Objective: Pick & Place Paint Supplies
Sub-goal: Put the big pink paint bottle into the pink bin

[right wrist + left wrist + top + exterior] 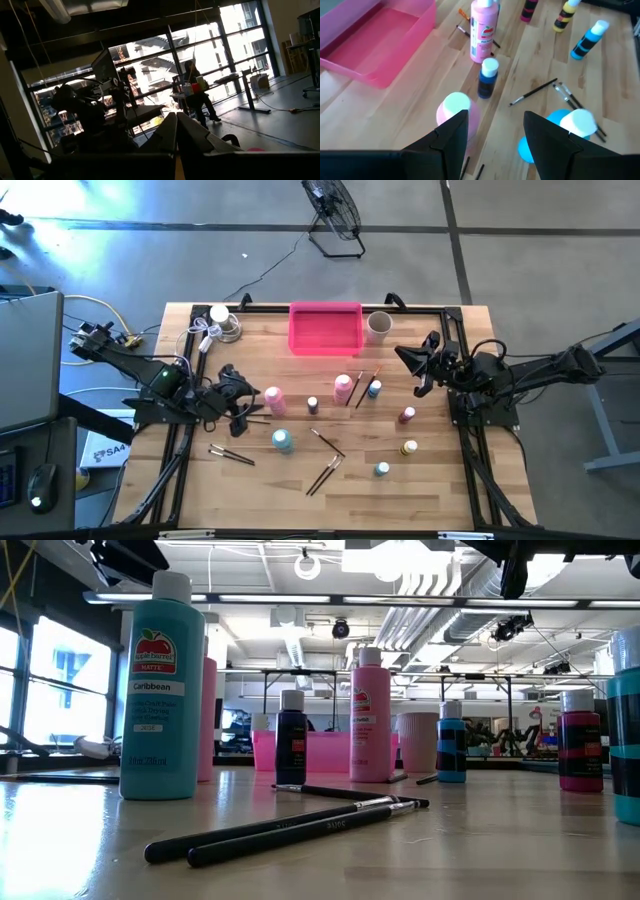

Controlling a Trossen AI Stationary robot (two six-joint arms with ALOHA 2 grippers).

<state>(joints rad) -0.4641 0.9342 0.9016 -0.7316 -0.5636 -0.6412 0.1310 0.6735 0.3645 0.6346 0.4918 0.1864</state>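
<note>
A: From above, the left gripper [243, 402] hangs parted and empty just beside the pink bottle [274, 400]; the teal bottle [283, 441] stands near. The right gripper [422, 364] waits shut, holding nothing, near the pink tray [325, 329].

B: At table height, 2 paintbrushes [290, 828] lie in front.

A: On the left wrist, 1 finger [451, 135] overlaps that pink bottle. I'd centre the jaws before closing.
</note>
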